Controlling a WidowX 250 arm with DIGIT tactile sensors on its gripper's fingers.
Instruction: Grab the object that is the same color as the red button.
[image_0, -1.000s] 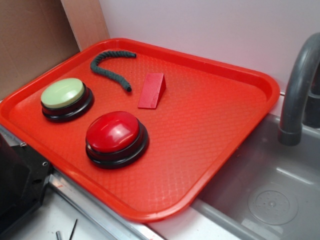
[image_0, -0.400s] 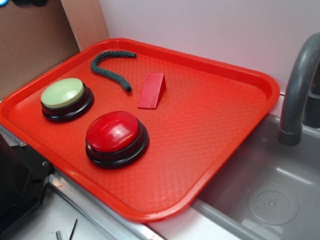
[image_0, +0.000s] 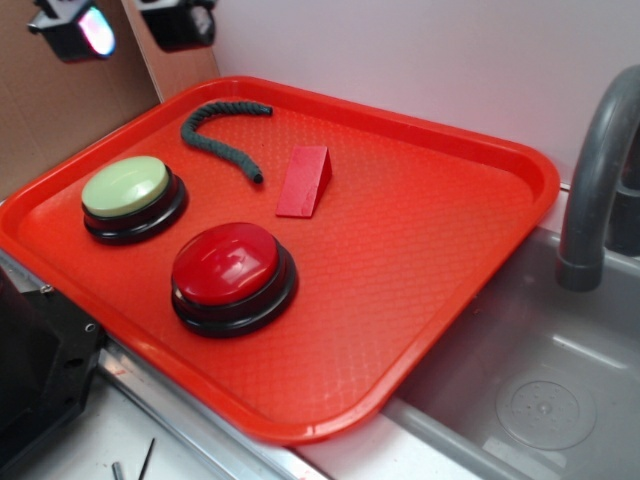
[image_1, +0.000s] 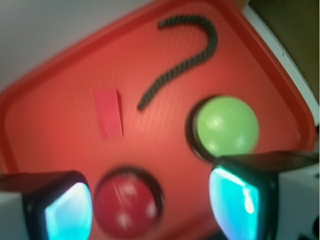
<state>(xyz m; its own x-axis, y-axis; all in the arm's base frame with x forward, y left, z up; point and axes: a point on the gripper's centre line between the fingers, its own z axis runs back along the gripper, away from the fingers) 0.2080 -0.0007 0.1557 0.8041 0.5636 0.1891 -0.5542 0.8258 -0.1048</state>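
So our gripper (image_0: 125, 25) is way up high right now, only poking into the top left corner of the exterior view, above the tray's far-left edge. The two fingers are spread wide, nothing between them, touching nothing. In the wrist view we see the two fingertips (image_1: 65, 210) at the bottom of the frame with the whole layout showing through the gap, so it's clearly empty and well apart from everything.

The thing we want is the red wedge (image_0: 304, 181). It sits on the red tray (image_0: 450, 260) toward the back middle, just beside the free end of the dark green rope (image_0: 215, 140), not touching it as far as we can tell. From the gripper it lies down and off to the right in the exterior view, well away. In the wrist view the red wedge (image_1: 108, 113) sits up and left of centre, with its long axis running roughly up the frame, so more or less across the line between the fingers. Looks to us like the jaws would straddle its narrow width without much wrist turn, though the wrist shot is blurry.

The red button (image_0: 229, 265) sits at the front, nearer the camera, with the green button (image_0: 127, 190) to its left. We'd guess the approach needs to pass clear of the rope.
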